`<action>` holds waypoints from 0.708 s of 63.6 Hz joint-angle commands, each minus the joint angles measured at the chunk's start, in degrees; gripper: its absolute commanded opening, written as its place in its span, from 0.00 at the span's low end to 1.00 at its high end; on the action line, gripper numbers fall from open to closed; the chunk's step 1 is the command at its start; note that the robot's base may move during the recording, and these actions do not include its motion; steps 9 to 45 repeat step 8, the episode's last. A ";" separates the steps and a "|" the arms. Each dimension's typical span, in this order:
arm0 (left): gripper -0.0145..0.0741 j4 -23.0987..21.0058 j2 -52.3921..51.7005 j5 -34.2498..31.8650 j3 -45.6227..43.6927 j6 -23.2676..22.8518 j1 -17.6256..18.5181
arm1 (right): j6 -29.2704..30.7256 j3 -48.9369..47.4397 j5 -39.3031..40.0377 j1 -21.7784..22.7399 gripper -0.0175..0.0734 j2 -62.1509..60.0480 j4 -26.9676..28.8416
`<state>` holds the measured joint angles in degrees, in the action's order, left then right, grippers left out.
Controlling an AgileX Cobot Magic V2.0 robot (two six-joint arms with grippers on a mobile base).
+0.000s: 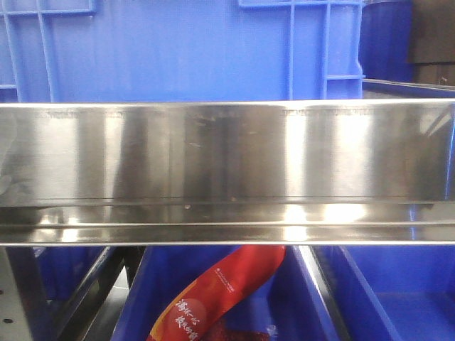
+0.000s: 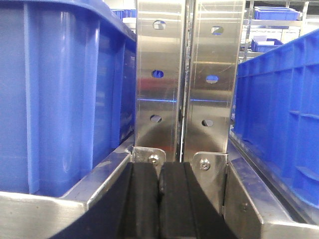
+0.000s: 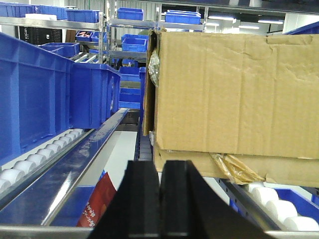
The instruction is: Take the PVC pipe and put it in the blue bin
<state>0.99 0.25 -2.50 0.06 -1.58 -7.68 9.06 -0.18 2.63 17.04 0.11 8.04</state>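
Steel uprights (image 2: 184,79) stand straight ahead of the left gripper (image 2: 159,186), whose black fingers (image 2: 142,199) press together on nothing, blue bins (image 2: 60,94) flanking them. Right gripper (image 3: 160,186) is likewise pressed closed and empty, facing a cardboard box (image 3: 234,94). No PVC pipe shows.

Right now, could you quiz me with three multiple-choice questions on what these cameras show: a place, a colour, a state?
1. In the right wrist view, where is the cardboard box?
A. right of the blue bins
B. left of them
C. inside one

2. What colour is the packet below the steel rail?
A. green
B. red
C. black

3. How are the left gripper jaws?
A. wide open
B. holding a pipe
C. shut, empty

Answers:
1 A: the bins fill the left.
2 B: red with pale lettering.
3 C: the pads meet with nothing between.
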 commanded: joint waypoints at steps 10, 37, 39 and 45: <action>0.04 -0.31 -0.25 -1.20 -0.06 -0.35 -0.02 | -0.04 0.18 1.62 -0.13 0.01 -0.11 0.02; 0.04 -0.31 -0.25 -1.20 -0.06 -0.35 -0.02 | -0.04 0.18 1.62 -0.13 0.01 -0.11 0.02; 0.04 -0.31 -0.25 -1.20 -0.06 -0.35 -0.02 | -0.04 0.18 1.62 -0.13 0.01 -0.11 0.02; 0.04 -0.31 -0.25 -1.20 -0.06 -0.35 -0.02 | -0.04 0.18 1.62 -0.13 0.01 -0.11 0.02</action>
